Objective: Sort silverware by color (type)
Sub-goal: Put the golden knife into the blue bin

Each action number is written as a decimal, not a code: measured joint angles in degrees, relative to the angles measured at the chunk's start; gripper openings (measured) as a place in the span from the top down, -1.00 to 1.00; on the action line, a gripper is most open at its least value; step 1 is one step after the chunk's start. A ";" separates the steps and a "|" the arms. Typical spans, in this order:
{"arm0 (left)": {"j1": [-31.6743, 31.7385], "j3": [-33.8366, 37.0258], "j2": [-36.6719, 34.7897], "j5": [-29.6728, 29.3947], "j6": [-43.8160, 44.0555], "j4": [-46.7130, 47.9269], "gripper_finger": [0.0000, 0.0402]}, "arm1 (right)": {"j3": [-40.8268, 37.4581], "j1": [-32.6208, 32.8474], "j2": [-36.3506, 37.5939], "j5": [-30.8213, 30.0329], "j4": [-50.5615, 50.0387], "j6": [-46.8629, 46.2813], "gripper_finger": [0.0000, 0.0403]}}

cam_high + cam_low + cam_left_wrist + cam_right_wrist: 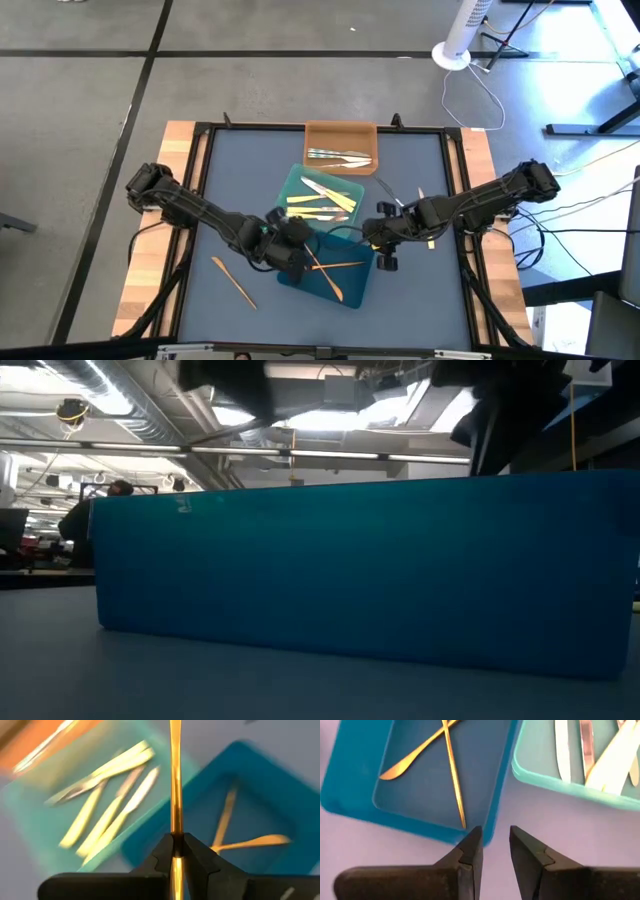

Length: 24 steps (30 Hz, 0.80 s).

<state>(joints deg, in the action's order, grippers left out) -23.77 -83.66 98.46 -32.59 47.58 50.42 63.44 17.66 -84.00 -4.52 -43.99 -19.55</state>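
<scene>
1. My left gripper (176, 851) is clamping an orange-tan utensil (175, 780), the slim handle running straight up the middle of the left wrist frame, pinched between my two dark fingers (161, 856).
2. In the high view, that gripper (292, 246) is hovering at the centre of the frame over the upper left corner of the dark blue tray (352, 285).
3. Two orange-tan pieces (445, 755) are lying crossed inside the blue tray, at the upper left of the right wrist frame.
4. My right gripper (496, 845) is empty, its jaws parted a little, hanging just off the blue tray's edge; in the high view it (385, 240) is sitting right of centre.
5. Pale yellow utensils (322, 205) are resting in the teal-green tray (292, 183) at mid-frame, silver-grey ones (340, 156) in the orange tray (340, 130) above it.
6. One orange-tan utensil (233, 280) is lying loose on the table (240, 170), lower left of the trays.
7. In the low view, the blue tray's wall (360, 565) is filling the frame.
</scene>
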 joint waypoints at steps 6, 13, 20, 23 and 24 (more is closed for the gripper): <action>-0.44 0.02 0.85 0.54 -6.14 -8.87 0.90 | 0.00 0.01 4.28 1.87 -2.29 -1.35 0.58; -1.07 0.04 5.07 4.88 -11.31 -13.20 0.90 | 0.02 -0.01 10.00 0.93 -6.05 -1.41 0.58; -1.14 0.02 11.17 11.38 -12.33 -13.63 0.90 | 0.04 -0.01 13.91 -3.26 -8.86 -1.44 0.58; -1.13 0.02 13.36 13.75 -13.13 -13.63 0.90 | 0.04 -0.05 14.79 -4.47 -9.49 -1.44 0.58; -1.07 0.02 14.07 14.39 -13.67 -13.62 0.90 | 0.04 -0.05 14.99 -4.87 -9.64 -1.42 0.58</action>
<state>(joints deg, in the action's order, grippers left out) -24.84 -83.64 112.53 -18.21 33.91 36.81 63.48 17.61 -69.02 -9.39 -53.63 -20.97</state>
